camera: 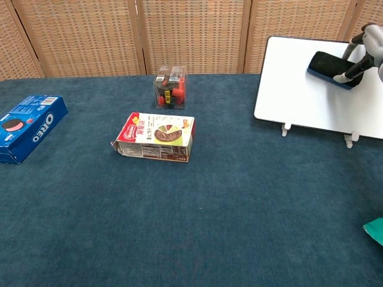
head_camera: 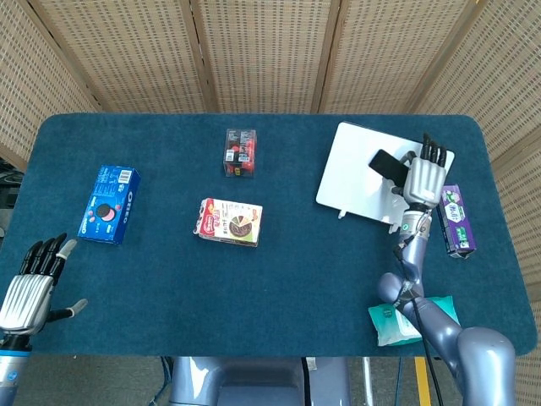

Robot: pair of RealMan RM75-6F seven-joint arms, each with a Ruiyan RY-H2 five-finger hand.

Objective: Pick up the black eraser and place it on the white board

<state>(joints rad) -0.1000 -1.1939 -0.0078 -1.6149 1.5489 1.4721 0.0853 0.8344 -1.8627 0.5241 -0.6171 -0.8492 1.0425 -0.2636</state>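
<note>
Eraser (camera: 330, 61), black, on the white board (camera: 299, 89), at its upper right part.
Pinched at its right end by the right hand (head_camera: 422, 178); likely light, stiff block with soft face, best held across its narrow sides. Left hand (head_camera: 30, 286), far from the white board, fingers apart, holds nothing.

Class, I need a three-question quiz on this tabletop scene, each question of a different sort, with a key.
1. True or false: the right hand holds the eraser over the board.
2. Which box lies nearest the left hand? A) Oreo box B) purple box C) clear box
3. Fill in: the teal pack lies at the table's ____ edge, near the right arm.

Key
1. True
2. A
3. front
</note>
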